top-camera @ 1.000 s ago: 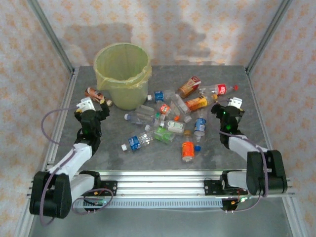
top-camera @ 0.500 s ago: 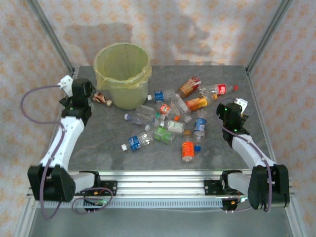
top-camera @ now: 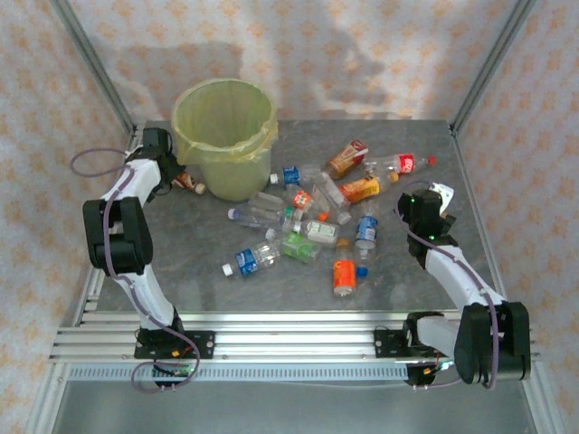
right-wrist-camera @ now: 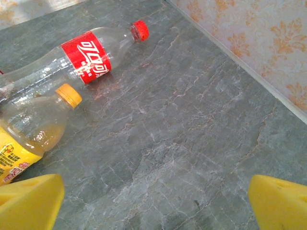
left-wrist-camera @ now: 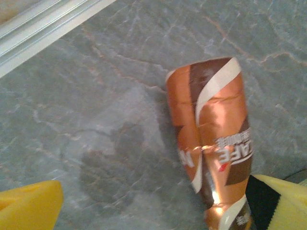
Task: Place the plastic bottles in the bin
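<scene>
Grey marbled tabletop (left-wrist-camera: 96, 72) bears a crumpled brown-and-white-labelled bottle (left-wrist-camera: 211, 134).

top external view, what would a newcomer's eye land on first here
The big bin with its yellow-green liner, at the far left of the table, draws the eye first. Next comes the jumble of plastic bottles lying across the middle and right. The left gripper is open over a brown-labelled bottle that lies beside the bin.
</scene>
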Motion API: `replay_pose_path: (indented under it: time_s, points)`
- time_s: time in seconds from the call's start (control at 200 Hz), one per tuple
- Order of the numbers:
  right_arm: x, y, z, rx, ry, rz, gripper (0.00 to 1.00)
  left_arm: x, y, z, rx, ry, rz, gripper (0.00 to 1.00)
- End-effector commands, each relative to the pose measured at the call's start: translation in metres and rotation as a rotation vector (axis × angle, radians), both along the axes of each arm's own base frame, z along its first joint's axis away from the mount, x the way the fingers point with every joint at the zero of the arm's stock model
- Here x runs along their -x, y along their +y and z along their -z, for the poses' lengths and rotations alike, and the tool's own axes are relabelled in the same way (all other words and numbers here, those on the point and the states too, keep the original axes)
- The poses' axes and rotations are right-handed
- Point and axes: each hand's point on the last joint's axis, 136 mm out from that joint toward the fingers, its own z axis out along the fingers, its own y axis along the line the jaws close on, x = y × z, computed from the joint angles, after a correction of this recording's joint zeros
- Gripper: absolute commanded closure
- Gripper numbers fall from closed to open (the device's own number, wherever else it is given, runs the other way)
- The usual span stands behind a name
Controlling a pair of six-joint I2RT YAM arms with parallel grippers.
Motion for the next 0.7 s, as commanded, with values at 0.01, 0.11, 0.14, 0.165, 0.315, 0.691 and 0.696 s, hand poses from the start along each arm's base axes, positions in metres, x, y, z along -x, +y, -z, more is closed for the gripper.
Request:
replay_pose_path:
  time_s: [0.01, 0.11, 0.14, 0.165, 0.315, 0.691, 0.696]
  points:
    - [0.001, -0.007, -0.013, 0.007, -0.022, 0.037, 0.01, -0.005, 0.004, -0.001, 0.054, 0.003, -0.036, 0.0]
    - [0.002, -0.007, -0.012, 0.009, -0.019, 0.037, 0.01, -0.013, 0.006, 0.013, 0.063, 0.028, -0.042, 0.0]
    - [0.002, -0.007, -0.012, 0.01, -0.019, 0.036, 0.01, -0.017, 0.007, 0.015, 0.064, 0.029, -0.041, 0.0]
    - [0.002, -0.007, -0.012, 0.009, -0.019, 0.035, 0.01, -0.019, 0.007, 0.018, 0.065, 0.033, -0.038, 0.0]
    - [0.001, -0.006, -0.011, 0.007, -0.021, 0.028, 0.01, -0.037, 0.005, 0.028, 0.088, 0.043, -0.005, 0.0]
    - [0.0, -0.005, -0.012, 0.002, -0.017, 0.022, 0.01, -0.051, 0.005, 0.059, 0.098, 0.118, 0.039, 0.04]
    - [0.0, -0.005, -0.012, 0.002, -0.017, 0.022, 0.01, -0.051, 0.005, 0.059, 0.099, 0.119, 0.04, 0.04]
